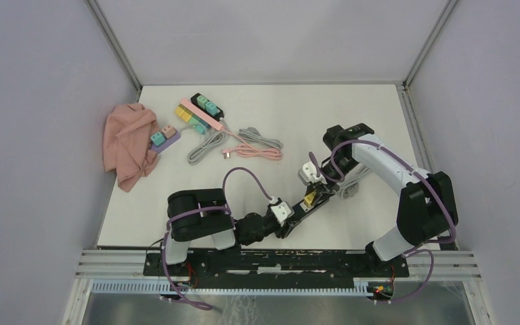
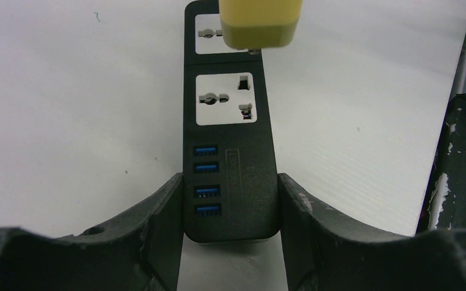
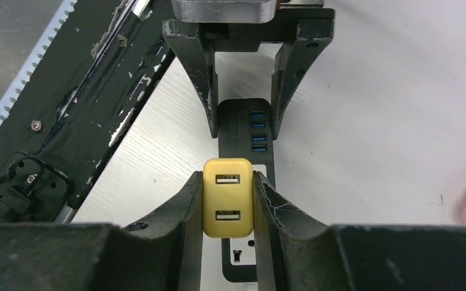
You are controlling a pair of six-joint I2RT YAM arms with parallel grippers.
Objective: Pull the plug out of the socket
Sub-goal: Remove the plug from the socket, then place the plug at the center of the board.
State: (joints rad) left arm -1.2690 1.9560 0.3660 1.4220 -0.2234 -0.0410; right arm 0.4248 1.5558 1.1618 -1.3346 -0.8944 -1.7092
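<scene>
A black power strip (image 2: 230,151) with white sockets and blue USB ports lies on the white table near the front edge; it also shows in the top view (image 1: 299,213). My left gripper (image 2: 230,209) is shut on its USB end. A yellow USB plug adapter (image 3: 228,195) is held between the fingers of my right gripper (image 3: 228,200), which is shut on it. In the left wrist view the yellow plug (image 2: 260,23) hangs just above the far socket, a metal prong tip showing below it. In the top view it (image 1: 309,198) sits between the two grippers.
At the back left lie a pink cloth (image 1: 128,143), several other power strips with coloured adapters (image 1: 198,113), and coiled grey and pink cables (image 1: 244,144). The black base rail (image 3: 79,103) runs along the table's near edge.
</scene>
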